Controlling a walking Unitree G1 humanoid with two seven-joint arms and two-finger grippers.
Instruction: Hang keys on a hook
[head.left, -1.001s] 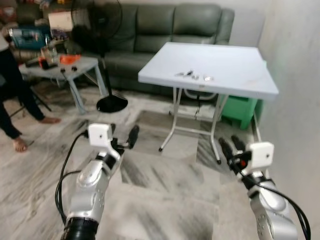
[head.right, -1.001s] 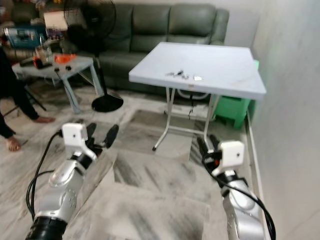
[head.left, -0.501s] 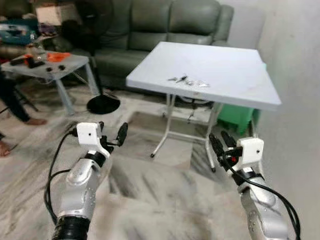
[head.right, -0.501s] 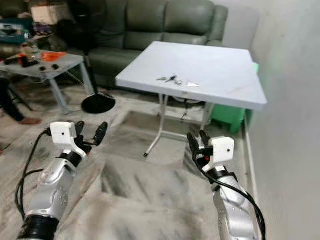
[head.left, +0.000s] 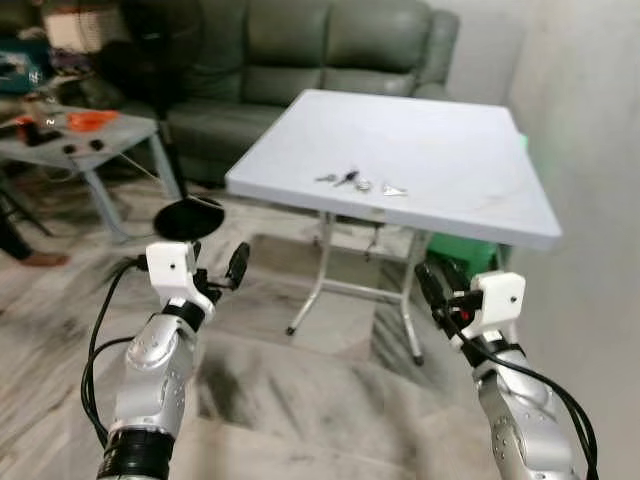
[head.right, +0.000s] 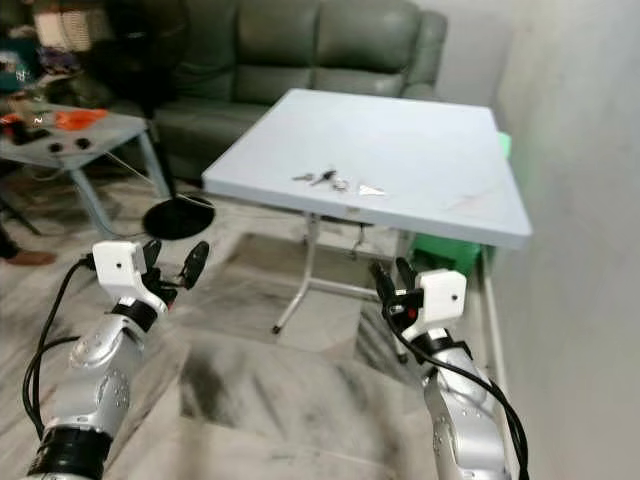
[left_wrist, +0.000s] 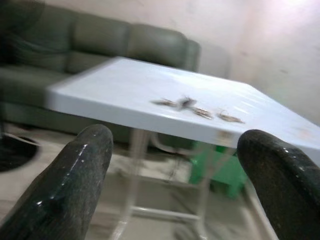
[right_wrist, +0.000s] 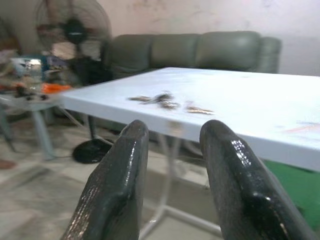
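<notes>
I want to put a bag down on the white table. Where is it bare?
The white table is bare between the keys and the wall-side edge, and toward the sofa. The only clutter is the keys near its front edge.

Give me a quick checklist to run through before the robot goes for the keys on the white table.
1. Small bunch of metal keys lies on the white square folding table, near its front edge: ok.
2. Left hand open and holding nothing: ok.
3. Right hand holding nothing, its fingers only a little apart: ok.
4. Both hands close enough to grasp: not ok, they hang below and short of the table edge.
5. Tabletop around the keys free of clutter: ok, only a small pale scrap beside them.
6. Hook to hang the keys on located: cannot tell.
</notes>
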